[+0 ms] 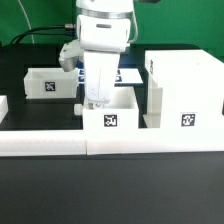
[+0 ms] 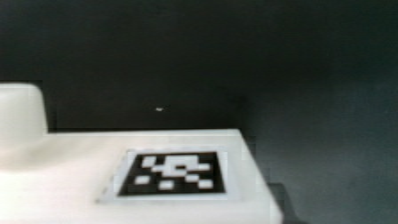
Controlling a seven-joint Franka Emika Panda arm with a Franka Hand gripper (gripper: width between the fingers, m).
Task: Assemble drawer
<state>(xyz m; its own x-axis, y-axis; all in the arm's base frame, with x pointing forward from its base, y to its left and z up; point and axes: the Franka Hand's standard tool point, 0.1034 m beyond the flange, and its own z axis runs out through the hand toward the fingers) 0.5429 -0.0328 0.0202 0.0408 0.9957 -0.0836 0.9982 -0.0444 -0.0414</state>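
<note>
A small white open-top tray (image 1: 112,118) with a square tag on its front face stands at the middle front. My gripper (image 1: 97,100) reaches straight down at this tray's front corner, toward the exterior view's left. Its fingertips are low at the rim, and the gap between them does not show. A second tagged tray (image 1: 45,82) stands further back on the exterior view's left. The large boxy housing (image 1: 185,95) stands on the right, close beside the front tray. The wrist view shows a white tagged face (image 2: 175,172) of a drawer part close up, with no fingers in it.
A long low white border wall (image 1: 60,146) runs along the front of the black table, touching the front tray. The marker board (image 1: 128,75) lies flat behind the gripper. A white block (image 1: 3,105) sits at the exterior view's left edge.
</note>
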